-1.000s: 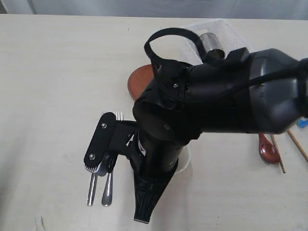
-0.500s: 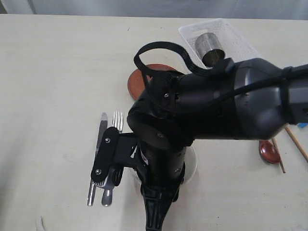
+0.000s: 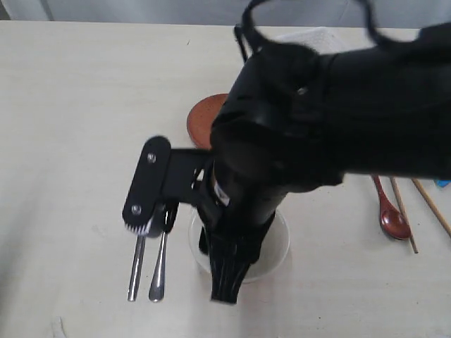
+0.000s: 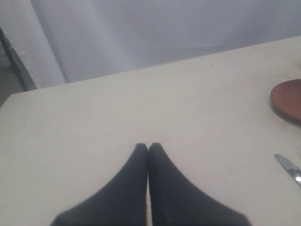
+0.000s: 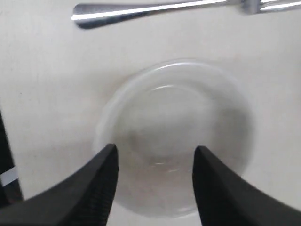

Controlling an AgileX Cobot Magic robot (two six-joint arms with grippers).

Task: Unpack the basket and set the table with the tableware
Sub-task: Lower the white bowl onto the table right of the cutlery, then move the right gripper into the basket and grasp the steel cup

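The pale grey-green bowl stands on the table, just right of the steel knife and fork. My right gripper hovers over the bowl, open, with nothing between its fingers. The reddish-brown plate lies behind the bowl. A dark red spoon and brown chopsticks lie at the right. My right arm hides most of the white basket. My left gripper is shut and empty above bare table, with the knife's tip off to its side.
A corner of a blue bag shows at the right edge. The big black right arm fills the middle and upper right of the exterior view. Pale curtains hang beyond the table's far edge in the left wrist view.
My right gripper has opened and let go of the bowl, which now rests on the table. The right arm has risen toward the camera and covers the basket.
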